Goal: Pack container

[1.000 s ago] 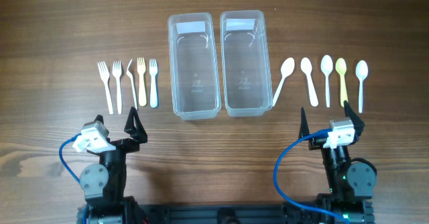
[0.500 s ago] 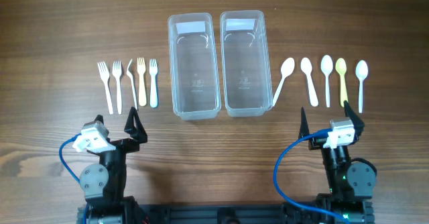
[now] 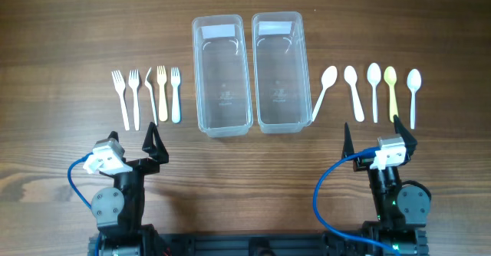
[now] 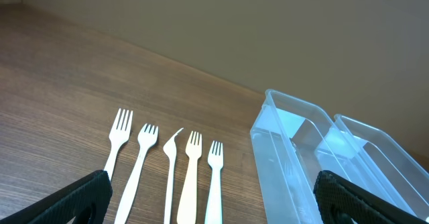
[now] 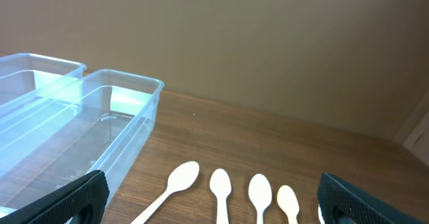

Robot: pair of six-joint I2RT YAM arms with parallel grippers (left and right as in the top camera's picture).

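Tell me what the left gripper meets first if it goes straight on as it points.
Probably nothing on the table; the row of forks lies just ahead of the open left gripper, but it points nearly level and would pass well over them.

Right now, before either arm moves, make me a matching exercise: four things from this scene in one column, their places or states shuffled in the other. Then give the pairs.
Things
1. forks
2. spoons
3. containers
4. left gripper, right gripper

Places or states
A. empty, side by side in the middle
B. open, holding nothing
C. in a row to the right of the containers
D. in a row to the left of the containers

Pairs: 1-D, 2-C, 3-A, 4-B
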